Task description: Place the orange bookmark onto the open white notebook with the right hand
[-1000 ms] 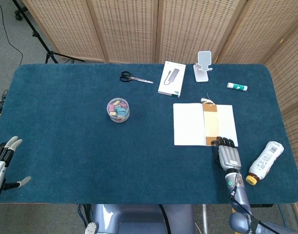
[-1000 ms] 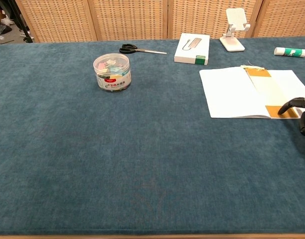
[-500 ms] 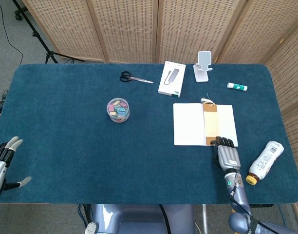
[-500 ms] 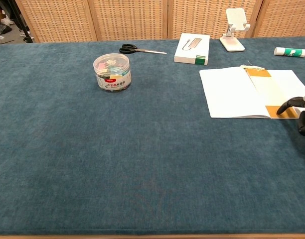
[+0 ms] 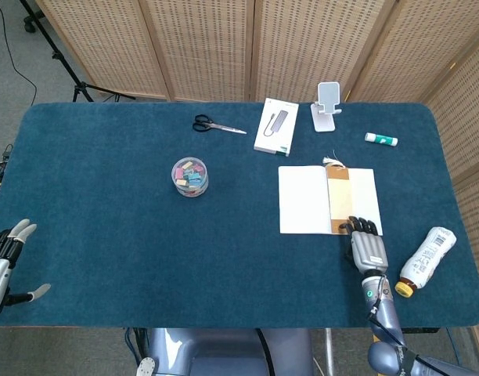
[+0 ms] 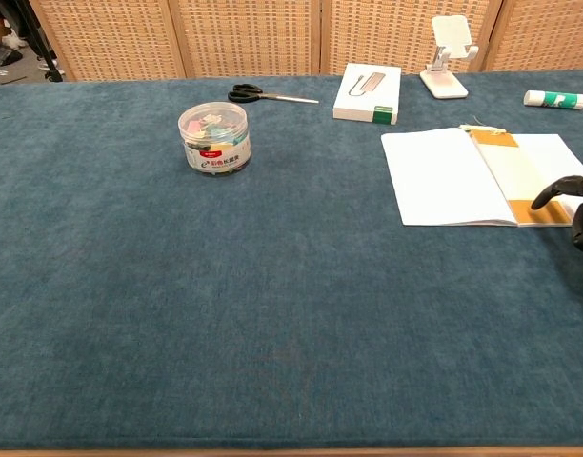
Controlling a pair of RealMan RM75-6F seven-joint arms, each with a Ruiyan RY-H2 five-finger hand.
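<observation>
The right hand (image 5: pixel 368 249) has a ribbed silver-grey metal back and black fingers (image 5: pixel 361 228); below it sits a grey wrist with a small green light, a thin black cable running along the forearm. The left hand (image 5: pixel 2 262) at the worktop's edge is silver-grey with pale fingertips and dark segments. A glossy blue-grey torso shows below.

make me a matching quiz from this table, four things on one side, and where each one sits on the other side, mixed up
Things:
1. scissors
2. orange bookmark
3. glue stick
4. bottle

Places:
A. lying on the open white notebook
B. near edge, right of the right hand
C. far side, left of the white box
D. far right, beyond the notebook

Pairs: 1-C, 2-A, 3-D, 4-B
</observation>
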